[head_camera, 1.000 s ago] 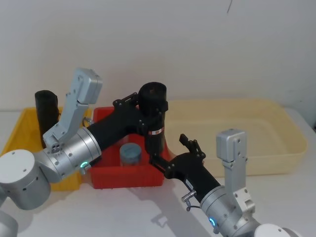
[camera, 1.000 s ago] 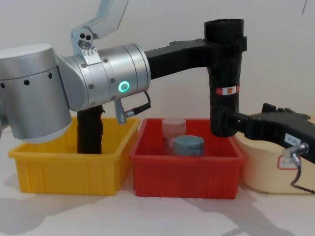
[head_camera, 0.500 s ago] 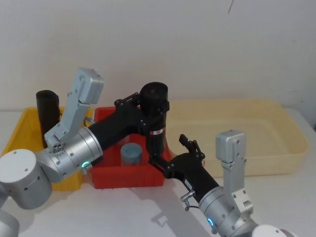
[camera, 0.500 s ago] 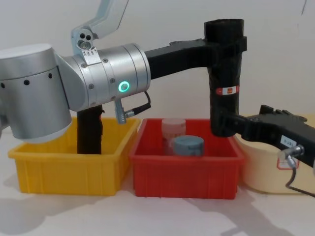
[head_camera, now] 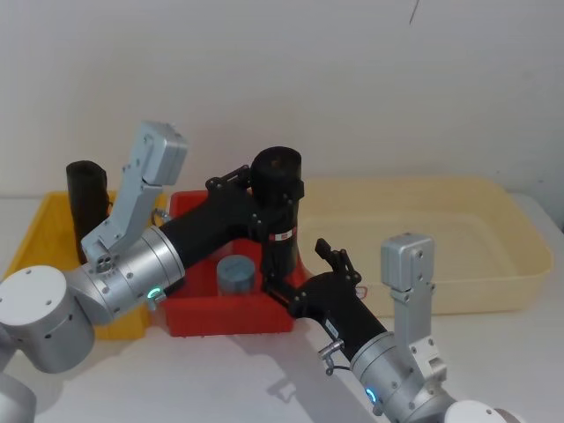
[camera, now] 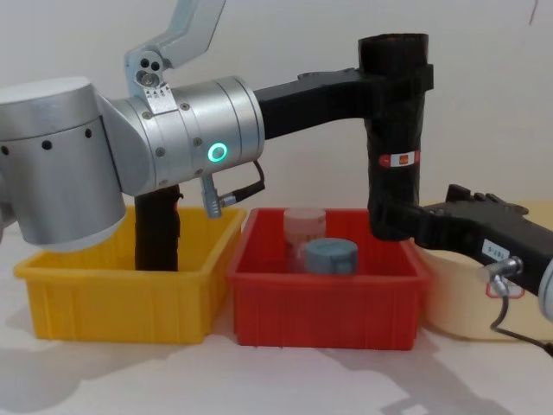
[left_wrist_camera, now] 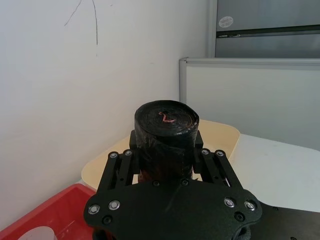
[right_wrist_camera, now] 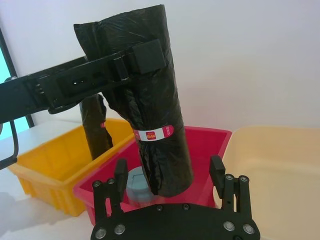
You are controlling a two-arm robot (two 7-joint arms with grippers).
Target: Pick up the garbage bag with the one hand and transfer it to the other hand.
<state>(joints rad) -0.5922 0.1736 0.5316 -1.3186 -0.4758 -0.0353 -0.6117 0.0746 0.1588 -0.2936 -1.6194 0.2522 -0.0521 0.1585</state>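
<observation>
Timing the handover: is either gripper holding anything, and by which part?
The left gripper holds the tall black cylindrical roll of garbage bags near its top. The right gripper is open at its lower end.

The white table [camera: 259,380] carries a yellow bin [camera: 121,303], red bin [camera: 324,309] and cream tray [camera: 449,303].

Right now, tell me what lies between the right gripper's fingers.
The garbage bag's lower end, with the left gripper holding the roll near its top; the right wrist view shows gaps to both right gripper fingers.
</observation>
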